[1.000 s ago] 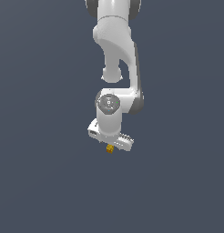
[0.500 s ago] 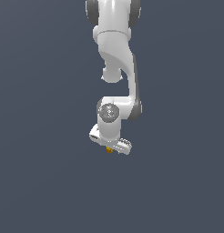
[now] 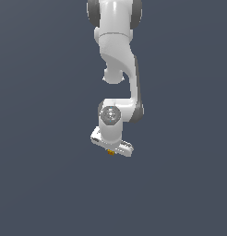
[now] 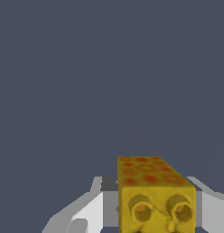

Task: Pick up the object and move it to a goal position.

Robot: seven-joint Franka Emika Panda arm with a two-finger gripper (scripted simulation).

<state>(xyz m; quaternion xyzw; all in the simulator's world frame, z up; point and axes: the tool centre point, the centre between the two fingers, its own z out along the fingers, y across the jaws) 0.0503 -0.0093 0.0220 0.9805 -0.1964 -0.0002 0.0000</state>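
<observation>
White arm [image 3: 119,60] descending from above, wrist tilted, against a plain dark grey-blue backdrop. Pincer [image 3: 110,152] at its lower end, fingers [image 4: 86,211] drawn in against the sides of the object [image 4: 152,195]. The object, a yellow-orange block with red speckles, sits clamped between the fingers, protruding just below the pincer [image 3: 110,152].

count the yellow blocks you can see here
1. The yellow block sits between the fingers of the hand, a small speck under it in the exterior view. No others show.
</observation>
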